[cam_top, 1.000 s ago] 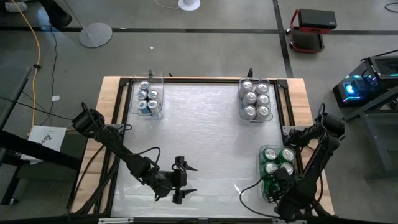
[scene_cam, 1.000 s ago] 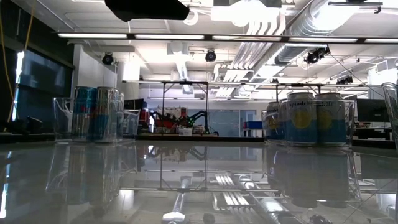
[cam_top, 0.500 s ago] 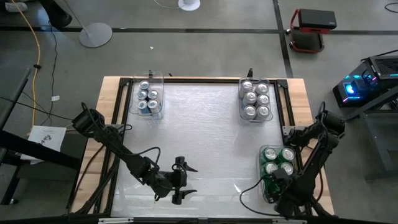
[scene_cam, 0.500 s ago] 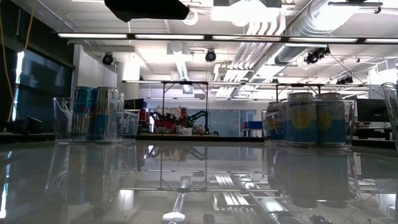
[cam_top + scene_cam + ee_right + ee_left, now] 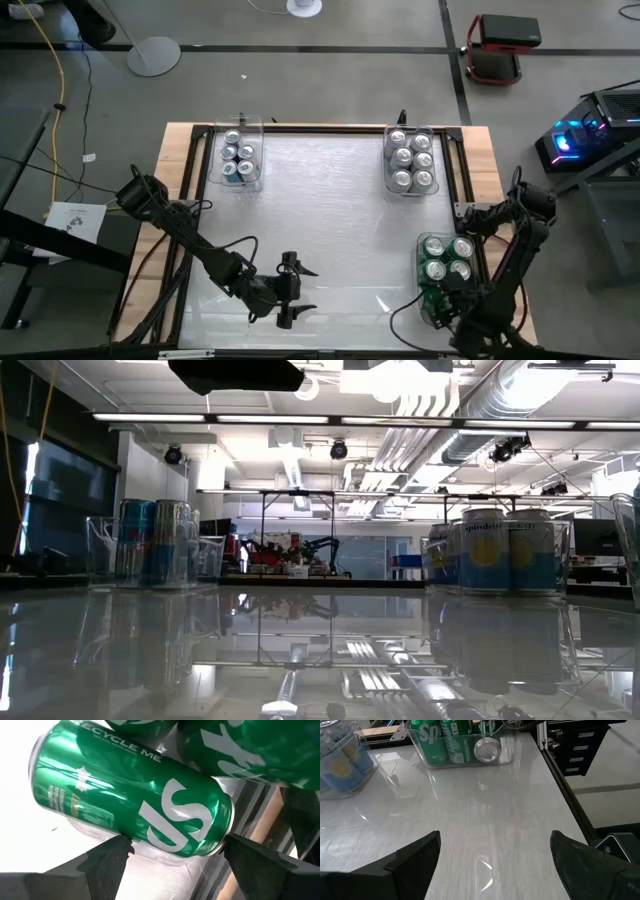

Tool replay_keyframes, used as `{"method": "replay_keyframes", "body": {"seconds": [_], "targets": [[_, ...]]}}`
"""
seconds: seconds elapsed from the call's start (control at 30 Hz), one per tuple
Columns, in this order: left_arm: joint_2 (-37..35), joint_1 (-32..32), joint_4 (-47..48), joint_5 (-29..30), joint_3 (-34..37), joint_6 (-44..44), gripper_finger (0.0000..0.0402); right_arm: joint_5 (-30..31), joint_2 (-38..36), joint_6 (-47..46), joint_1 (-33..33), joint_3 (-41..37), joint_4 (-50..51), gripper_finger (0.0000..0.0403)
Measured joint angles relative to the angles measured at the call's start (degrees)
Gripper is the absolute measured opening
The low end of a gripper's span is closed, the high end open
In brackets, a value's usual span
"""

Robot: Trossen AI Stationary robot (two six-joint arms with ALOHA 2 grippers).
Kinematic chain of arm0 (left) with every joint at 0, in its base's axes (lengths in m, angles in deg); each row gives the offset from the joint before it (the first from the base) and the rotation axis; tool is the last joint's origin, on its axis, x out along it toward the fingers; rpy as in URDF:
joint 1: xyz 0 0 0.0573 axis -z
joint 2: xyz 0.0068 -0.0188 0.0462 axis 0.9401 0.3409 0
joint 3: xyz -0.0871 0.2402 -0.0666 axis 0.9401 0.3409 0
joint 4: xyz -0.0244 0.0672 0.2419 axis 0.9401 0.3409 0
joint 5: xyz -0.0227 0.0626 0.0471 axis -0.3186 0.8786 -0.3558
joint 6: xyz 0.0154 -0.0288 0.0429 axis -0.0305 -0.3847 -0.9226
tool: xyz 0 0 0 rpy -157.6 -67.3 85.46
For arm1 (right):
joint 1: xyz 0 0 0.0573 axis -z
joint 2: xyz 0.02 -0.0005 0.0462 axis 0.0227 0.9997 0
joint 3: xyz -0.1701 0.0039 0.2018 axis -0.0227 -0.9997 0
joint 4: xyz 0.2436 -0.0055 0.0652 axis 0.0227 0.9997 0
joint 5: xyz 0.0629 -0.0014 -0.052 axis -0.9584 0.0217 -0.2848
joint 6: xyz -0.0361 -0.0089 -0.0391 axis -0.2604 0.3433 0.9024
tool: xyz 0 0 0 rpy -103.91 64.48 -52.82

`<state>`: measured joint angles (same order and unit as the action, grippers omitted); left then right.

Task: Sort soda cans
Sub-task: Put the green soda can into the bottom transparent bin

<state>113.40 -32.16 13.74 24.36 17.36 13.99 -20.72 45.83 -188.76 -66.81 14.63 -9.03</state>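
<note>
A green soda can [image 5: 130, 795] lies on its side on the floor of the clear near right bin [image 5: 424, 300]. Beside it stand several upright green cans [image 5: 447, 258]. My right gripper [image 5: 176, 845] points down into this bin and is open. Its fingertips stand just above the lying can's lower end, and I see no touch. My left gripper [image 5: 293, 290] hovers open over the bare table near the front edge, with nothing between its fingers [image 5: 410, 862]. The lying can's silver top [image 5: 487, 750] shows in the left wrist view.
A clear bin at the far left [image 5: 240, 155] holds blue and silver cans [image 5: 155, 545]. A clear bin at the far right [image 5: 411, 158] holds several light blue cans with yellow marks [image 5: 500, 550]. The table's middle [image 5: 320, 220] is bare between the bins.
My right arm has shifted slightly toward the table's near right corner above the green bin, and its wrist has turned a little. Its fingers keep the same gap.
</note>
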Motion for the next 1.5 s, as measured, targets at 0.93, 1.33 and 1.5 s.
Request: {"method": "replay_keyframes", "body": {"seconds": [0.93, 1.33, 1.5], "targets": [[0.0, 0.0, 0.02, -0.26, 0.0, 0.44, 0.0353, -1.79, -0.85, 2.86, -0.38, -5.96, -6.54, 0.0316], [0.0, 0.0, 0.0, -0.44, 0.0, 0.46, 0.0353, 11.59, -0.24, 0.42, -2.72, 3.91, 4.64, 0.0316], [0.0, 0.0, -0.03, -0.44, 0.0, 0.46, 0.0353, 13.67, -0.26, 1.2, -2.65, 6.46, 5.29, 0.0316]]}}
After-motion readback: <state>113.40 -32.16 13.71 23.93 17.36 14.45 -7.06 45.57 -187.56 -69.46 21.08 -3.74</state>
